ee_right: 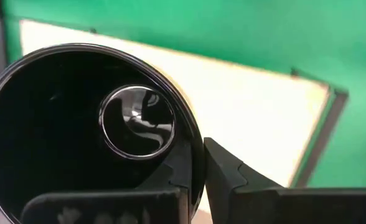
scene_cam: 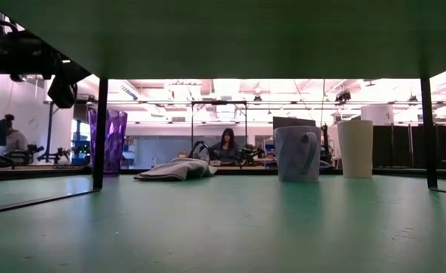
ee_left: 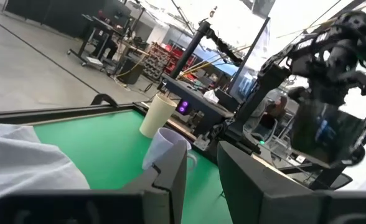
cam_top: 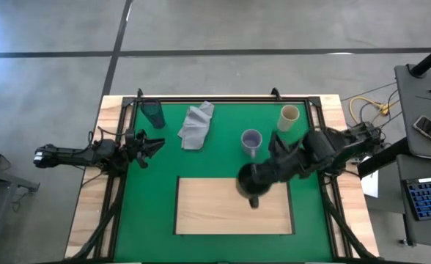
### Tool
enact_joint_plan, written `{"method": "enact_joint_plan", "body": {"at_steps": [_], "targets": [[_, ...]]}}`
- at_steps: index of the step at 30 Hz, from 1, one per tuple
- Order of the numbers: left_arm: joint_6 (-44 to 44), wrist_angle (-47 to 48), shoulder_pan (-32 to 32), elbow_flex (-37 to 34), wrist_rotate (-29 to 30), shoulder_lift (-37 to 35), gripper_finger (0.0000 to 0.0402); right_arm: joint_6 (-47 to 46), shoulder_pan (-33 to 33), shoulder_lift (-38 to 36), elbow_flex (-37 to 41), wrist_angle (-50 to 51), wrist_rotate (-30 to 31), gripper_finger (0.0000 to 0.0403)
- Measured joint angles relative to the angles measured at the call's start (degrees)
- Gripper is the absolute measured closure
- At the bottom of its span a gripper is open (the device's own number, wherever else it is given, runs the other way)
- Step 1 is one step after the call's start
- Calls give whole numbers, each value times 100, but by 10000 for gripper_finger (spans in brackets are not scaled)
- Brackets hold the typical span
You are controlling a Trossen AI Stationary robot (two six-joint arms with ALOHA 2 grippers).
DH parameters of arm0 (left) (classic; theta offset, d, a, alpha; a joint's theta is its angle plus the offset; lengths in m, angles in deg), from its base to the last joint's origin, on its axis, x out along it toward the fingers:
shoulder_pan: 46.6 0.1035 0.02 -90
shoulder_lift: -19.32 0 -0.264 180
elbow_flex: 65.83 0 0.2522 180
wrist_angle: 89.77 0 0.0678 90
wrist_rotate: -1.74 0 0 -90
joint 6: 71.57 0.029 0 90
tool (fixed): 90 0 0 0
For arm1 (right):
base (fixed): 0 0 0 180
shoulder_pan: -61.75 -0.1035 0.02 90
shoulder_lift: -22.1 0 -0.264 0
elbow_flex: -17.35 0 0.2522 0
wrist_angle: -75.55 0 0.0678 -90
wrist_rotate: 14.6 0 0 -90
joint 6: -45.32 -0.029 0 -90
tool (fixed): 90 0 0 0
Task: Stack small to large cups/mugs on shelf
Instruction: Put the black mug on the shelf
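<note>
My right gripper (cam_top: 263, 176) is shut on the black handled mug (cam_top: 251, 182), over the far part of the light wooden shelf (cam_top: 234, 213). The mug's handle (cam_top: 253, 202) points toward the near edge. The lavender-grey mug (cam_top: 251, 141), the cream cup (cam_top: 289, 117) and the teal-and-purple tumbler (cam_top: 153, 114) stand upright on the green mat. In the low view I see the lavender-grey mug (scene_cam: 297, 153), the cream cup (scene_cam: 355, 149) and the tumbler (scene_cam: 109, 140) under the raised shelf (scene_cam: 223, 38). My left gripper (cam_top: 153, 145) waits open at the mat's left side, touching nothing. My right gripper holds the black mug by its rim wall (ee_right: 194, 163), one finger (ee_right: 170, 180) inside the mug and the other finger (ee_right: 233, 174) outside. The fingers slant down from above and from the right. The mug is upright, mouth up; whether its base rests on the shelf I cannot tell.
A crumpled light grey cloth (cam_top: 196, 125) lies on the mat between the tumbler and the lavender-grey mug. The shelf stands on thin dark legs (scene_cam: 99, 133). A dark frame (cam_top: 223, 99) edges the mat. People sit in the room behind the table.
</note>
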State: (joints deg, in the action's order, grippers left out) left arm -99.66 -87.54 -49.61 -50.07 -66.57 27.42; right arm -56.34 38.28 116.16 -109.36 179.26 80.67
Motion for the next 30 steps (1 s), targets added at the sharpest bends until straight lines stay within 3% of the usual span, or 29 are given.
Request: {"method": "enact_joint_plan", "body": {"at_steps": [8, 14, 25, 30], "targets": [[1, 7, 0, 1, -16, 7, 324, -1311, -851, -147, 570, 3, -129, 390], [2, 13, 0, 1, -27, 9, 324, -2014, -1129, -143, 1186, 10, -74, 390], [2, 54, 0, 0, -39, 11, 324, -2116, -1193, -251, 1638, -45, -93, 389], [2, 61, 0, -2, -39, 11, 324, -2167, -1192, -276, 1662, -1, -163, 357]]}}
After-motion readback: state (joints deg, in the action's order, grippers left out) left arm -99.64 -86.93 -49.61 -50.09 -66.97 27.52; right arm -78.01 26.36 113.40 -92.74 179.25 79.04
